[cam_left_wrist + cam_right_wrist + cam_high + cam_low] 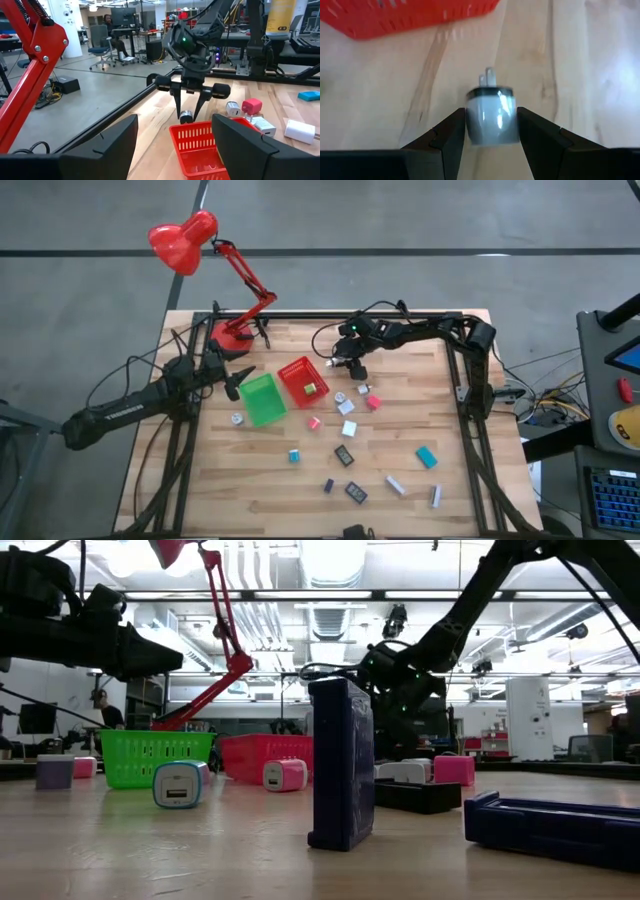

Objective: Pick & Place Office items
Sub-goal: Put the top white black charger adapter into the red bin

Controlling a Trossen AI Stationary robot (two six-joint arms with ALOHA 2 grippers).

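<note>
A: What is on the wooden worktop (400, 510)?

B: A red bin (303, 380) sits near the middle, with a green bin (262, 399) close to its side. A small yellow-green item (311, 389) lies inside the red bin. A red desk lamp (184, 242) stands behind the green bin, at the worktop's far edge.

A: Where is the right tool?

B: The right tool (357, 372) hangs just beside the red bin, on the side away from the green bin. Its two fingers are closed on a small grey plug adapter (491, 118), gripping it by both sides, with the two metal prongs pointing away from the wrist. The adapter is above bare wood, not over the bin.

A: And the left tool?

B: The left tool (236, 382) hovers beside the green bin, on the side away from the red bin. Its fingers stand wide apart and hold nothing.

A: Where are the other office items?

B: They are scattered on the wood beyond the red bin: white and pink cubes (372, 401) near it, black blocks (345, 455) and a teal block (427, 457) farther off.
</note>
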